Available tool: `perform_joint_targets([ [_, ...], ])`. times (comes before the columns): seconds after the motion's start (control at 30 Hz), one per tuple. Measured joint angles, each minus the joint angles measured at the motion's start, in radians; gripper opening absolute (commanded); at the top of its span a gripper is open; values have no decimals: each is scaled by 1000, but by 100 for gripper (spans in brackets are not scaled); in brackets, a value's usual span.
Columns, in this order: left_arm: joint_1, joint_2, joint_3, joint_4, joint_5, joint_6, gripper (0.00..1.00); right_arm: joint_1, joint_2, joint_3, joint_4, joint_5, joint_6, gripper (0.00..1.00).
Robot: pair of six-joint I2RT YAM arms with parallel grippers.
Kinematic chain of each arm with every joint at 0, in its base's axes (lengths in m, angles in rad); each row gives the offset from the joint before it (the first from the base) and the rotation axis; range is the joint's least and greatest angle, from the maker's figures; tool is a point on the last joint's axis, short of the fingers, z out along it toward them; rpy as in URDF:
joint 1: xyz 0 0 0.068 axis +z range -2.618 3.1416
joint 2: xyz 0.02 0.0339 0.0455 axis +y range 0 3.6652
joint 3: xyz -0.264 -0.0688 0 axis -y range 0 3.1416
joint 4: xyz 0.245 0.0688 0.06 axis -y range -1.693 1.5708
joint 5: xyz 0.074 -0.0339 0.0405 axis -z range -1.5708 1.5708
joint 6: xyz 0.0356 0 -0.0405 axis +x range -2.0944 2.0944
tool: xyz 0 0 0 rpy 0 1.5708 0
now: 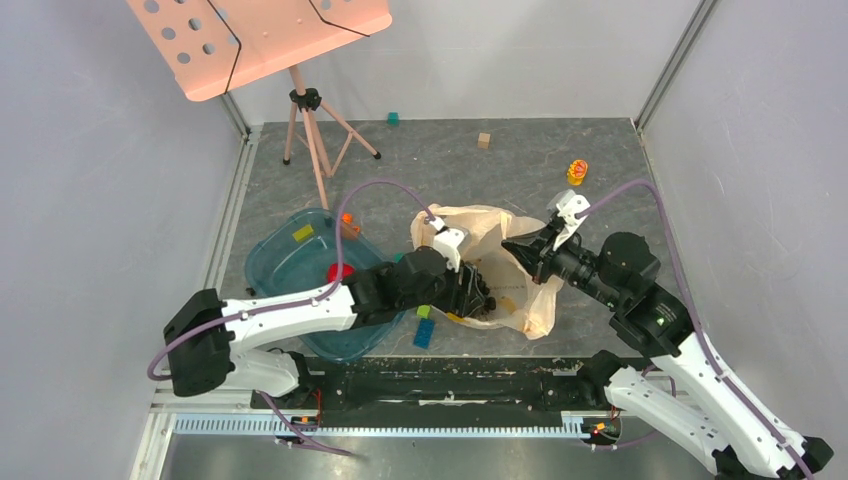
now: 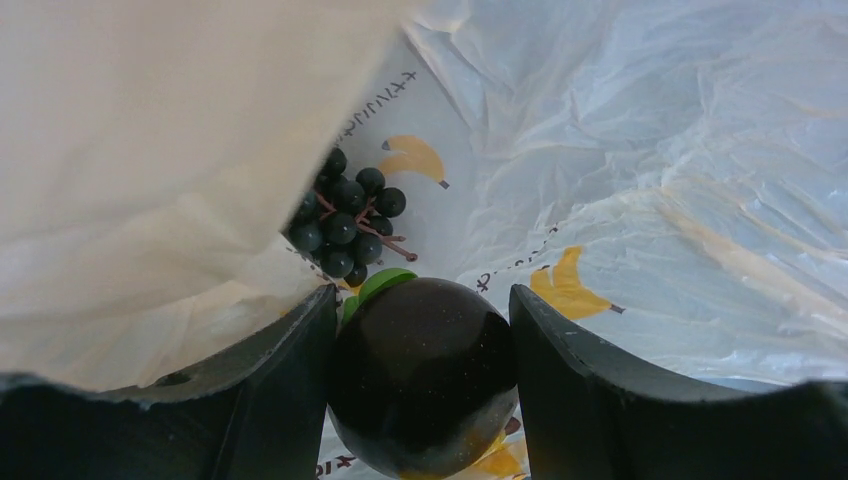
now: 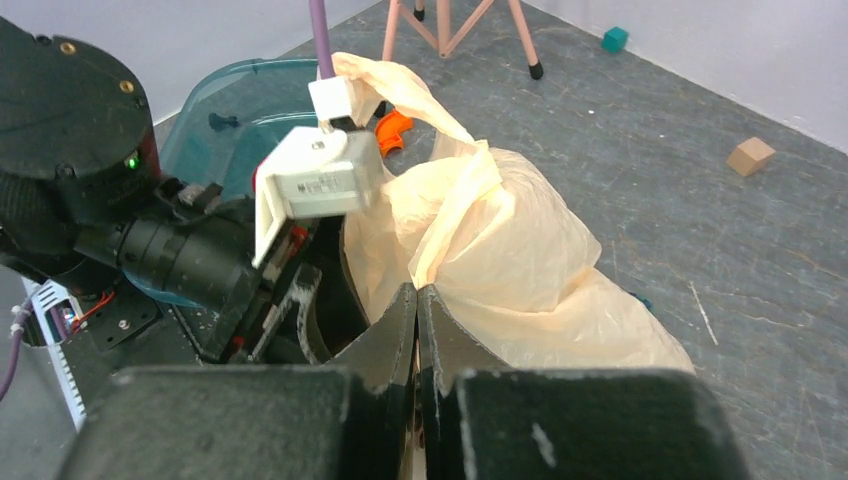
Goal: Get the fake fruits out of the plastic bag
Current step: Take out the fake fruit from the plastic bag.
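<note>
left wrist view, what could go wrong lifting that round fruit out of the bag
1. The round fruit is held by the left gripper at its sides only; it may roll out when lifted.
2. A fold of the plastic bag drapes onto one finger and could drag along.
3. The right gripper pinches just a thin bit of bag; if that slips, the mouth may collapse.

Grey tbl [image 1: 450, 165] w/ plastic bag [image 1: 505, 232], tray [image 1: 262, 262], block [image 1: 484, 140]
</note>
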Motion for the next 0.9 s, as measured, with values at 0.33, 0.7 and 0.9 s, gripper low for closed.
perform_joint_targets([
  [0.33,-130,125,52,-7,-37,143,51,0,53,-20,115,-68,44,0],
  [0.7,-177,-19,27,-8,-83,195,53,0,43,-56,162,-27,48,0],
  [0.9,-177,-192,27,25,-150,208,55,0,43,-76,160,-9,48,0],
])
